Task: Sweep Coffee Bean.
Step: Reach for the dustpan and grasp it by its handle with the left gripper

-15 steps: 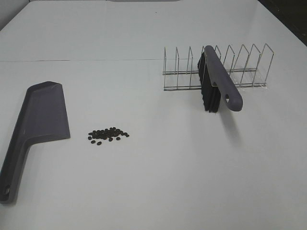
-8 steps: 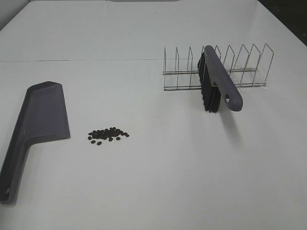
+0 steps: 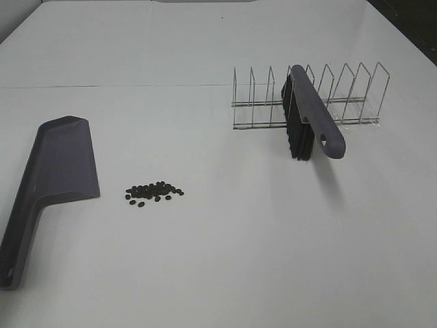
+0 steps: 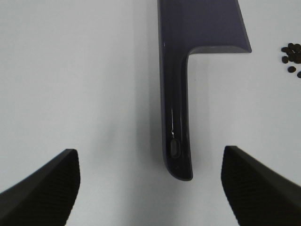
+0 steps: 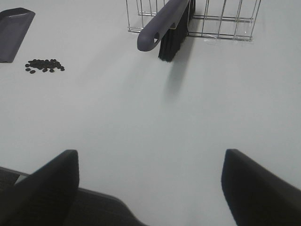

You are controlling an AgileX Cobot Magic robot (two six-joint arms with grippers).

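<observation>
A loose cluster of dark coffee beans (image 3: 154,193) lies on the white table; it also shows in the right wrist view (image 5: 44,65) and at the edge of the left wrist view (image 4: 292,54). A purple dustpan (image 3: 51,178) lies flat to the left of the beans. Its handle (image 4: 176,113) points toward my left gripper (image 4: 150,188), which is open and empty above the handle's end. A purple brush (image 3: 311,116) with black bristles leans in a wire rack (image 3: 341,96). My right gripper (image 5: 150,188) is open and empty, far from the brush (image 5: 164,26).
The wire rack (image 5: 221,19) stands at the back right of the white table (image 3: 225,260). The table's near edge (image 5: 61,193) shows in the right wrist view.
</observation>
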